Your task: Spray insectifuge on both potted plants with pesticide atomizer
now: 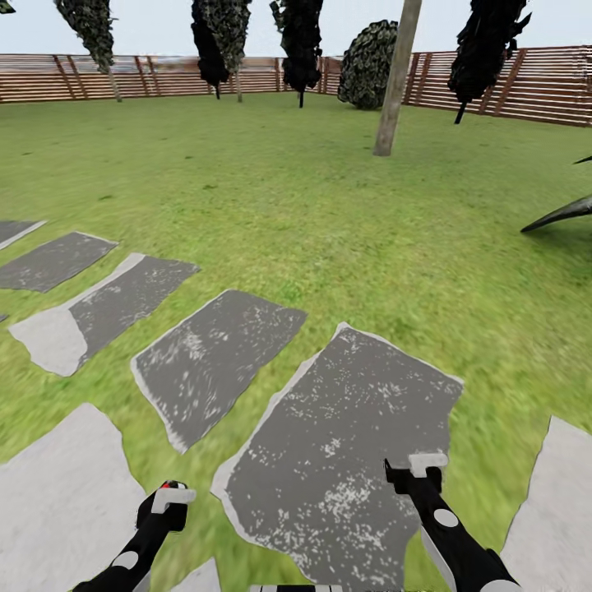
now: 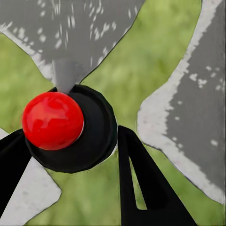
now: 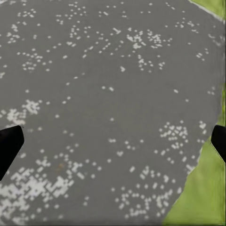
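Observation:
My left gripper [image 1: 168, 496] is low in the head view over the lawn's stepping stones, shut on the pesticide atomizer [image 1: 171, 487]. In the left wrist view the atomizer [image 2: 94, 136] sits between the black fingers [image 2: 141, 174] as a dark round body with a red knob [image 2: 52, 120] and a pale grey nozzle [image 2: 66, 75] pointing away. My right gripper [image 1: 417, 467] hangs open over a large grey stone [image 1: 353, 427], and its fingertips [image 3: 9, 146] stand far apart at that view's edges. The potted plants are out of view.
Several grey stepping stones [image 1: 205, 362] run across the garden lawn [image 1: 329, 214]. A bare trunk [image 1: 396, 82] stands ahead, with a round dark bush [image 1: 367, 64] and dark trees [image 1: 300, 41] before the brown slatted fence [image 1: 543, 82]. A dark pointed leaf [image 1: 559, 215] juts in at right.

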Tool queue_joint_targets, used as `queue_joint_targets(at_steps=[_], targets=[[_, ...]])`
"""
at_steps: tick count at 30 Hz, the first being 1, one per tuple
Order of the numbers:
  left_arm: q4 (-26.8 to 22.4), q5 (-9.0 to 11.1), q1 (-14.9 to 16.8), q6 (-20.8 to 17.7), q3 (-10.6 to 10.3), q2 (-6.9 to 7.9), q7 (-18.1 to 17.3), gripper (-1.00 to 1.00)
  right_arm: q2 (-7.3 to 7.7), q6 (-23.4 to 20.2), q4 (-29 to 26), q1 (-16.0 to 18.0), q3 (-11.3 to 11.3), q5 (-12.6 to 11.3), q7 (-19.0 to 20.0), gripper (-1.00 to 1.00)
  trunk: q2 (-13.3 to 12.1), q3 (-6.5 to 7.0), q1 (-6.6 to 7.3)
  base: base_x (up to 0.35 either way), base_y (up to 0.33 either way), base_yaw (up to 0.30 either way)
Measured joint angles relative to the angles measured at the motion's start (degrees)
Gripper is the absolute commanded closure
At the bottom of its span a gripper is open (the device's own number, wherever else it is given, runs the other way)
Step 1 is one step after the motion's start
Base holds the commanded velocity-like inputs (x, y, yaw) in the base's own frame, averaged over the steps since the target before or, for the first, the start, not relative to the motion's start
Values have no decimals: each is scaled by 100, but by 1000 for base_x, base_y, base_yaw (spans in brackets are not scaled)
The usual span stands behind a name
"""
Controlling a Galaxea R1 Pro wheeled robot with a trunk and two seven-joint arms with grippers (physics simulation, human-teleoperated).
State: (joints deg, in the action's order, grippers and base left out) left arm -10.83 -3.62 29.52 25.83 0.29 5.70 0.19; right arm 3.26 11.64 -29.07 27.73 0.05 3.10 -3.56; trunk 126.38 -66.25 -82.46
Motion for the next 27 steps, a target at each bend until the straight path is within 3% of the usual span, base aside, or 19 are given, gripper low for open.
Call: queue_joint_targets(at_steps=[27], targets=[[0,1,0,0,6,0,0,100,0,-1,0,0,-5,0,-1,-100,0,147,0,0,0,-256]])
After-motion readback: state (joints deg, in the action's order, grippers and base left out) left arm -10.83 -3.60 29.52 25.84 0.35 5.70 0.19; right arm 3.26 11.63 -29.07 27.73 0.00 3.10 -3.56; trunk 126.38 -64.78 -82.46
